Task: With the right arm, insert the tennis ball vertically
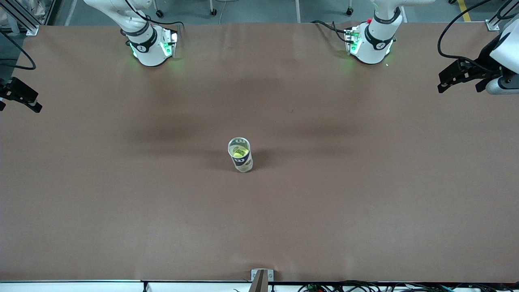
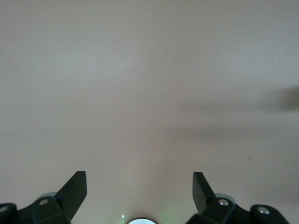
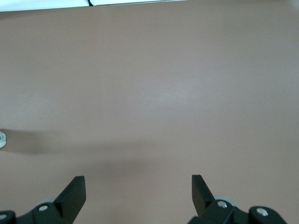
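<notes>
both grippers are hanging wide open and holding nothing. right gripper (image 3: pixel 138 196) is showing its two dark fingers (image 3: pixel 74 193) spread far apart in the right wrist view, with only bare brown table (image 3: pixel 154 84) between them; in the front view it is hovering up in the air over the right arm's end of the table, at the very edge of the picture (image 1: pixel 18 95). left gripper (image 2: pixel 140 193) is doing the same at the left arm's end — fingers (image 2: pixel 77 189) splayed, plain table surface under them, the hand sitting high over the table edge in the front view (image 1: pixel 462 77). both arms are waiting, well apart from the task's things.

tennis ball (image 1: pixel 239 151) is sitting inside the clear can (image 1: pixel 241 155), which is standing upright near the middle of the table, roughly midway between the two arms' ends and nearer to the front camera than either base. ball is yellow-green and is carrying dark lettering on top, too small to read. can is wearing a dark band around its wall with a white mark that is looking like a "w" logo; a similar mark is showing at the rim, though i cannot make out any brand name for certain.

a small white piece of the can is peeking in at the edge of the right wrist view (image 3: pixel 2 139) — nothing more of it is showing there.
</notes>
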{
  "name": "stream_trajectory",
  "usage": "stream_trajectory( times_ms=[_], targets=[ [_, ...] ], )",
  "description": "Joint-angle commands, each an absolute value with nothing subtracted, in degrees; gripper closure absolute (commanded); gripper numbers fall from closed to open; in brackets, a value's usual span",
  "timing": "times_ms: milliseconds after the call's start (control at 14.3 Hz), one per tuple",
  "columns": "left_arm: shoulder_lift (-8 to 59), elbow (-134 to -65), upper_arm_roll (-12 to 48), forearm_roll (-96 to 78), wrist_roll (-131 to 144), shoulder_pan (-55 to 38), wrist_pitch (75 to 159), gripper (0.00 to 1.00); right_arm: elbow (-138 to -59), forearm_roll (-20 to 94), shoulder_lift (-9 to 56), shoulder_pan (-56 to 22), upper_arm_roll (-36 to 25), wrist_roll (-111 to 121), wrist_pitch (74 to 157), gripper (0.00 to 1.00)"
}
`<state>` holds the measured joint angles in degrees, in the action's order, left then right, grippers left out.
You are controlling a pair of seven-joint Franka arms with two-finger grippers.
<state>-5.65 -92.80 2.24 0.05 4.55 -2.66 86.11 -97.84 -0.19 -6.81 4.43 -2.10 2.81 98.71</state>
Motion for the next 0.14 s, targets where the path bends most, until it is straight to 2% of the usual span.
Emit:
stream_trajectory(
  times_ms=[0, 70],
  targets=[
    [-4.7, -91.1, 2.0, -0.6, 4.8, -2.8, 85.8, 0.0, -97.3, -0.9, -6.4, 4.5, -1.8, 2.6, 98.8, 0.0],
    [-4.7, -91.1, 2.0, -0.6, 4.8, -2.9, 85.8, 0.0, -97.3, -0.9, -6.4, 4.4, -1.8, 2.6, 98.8, 0.0]
  ],
)
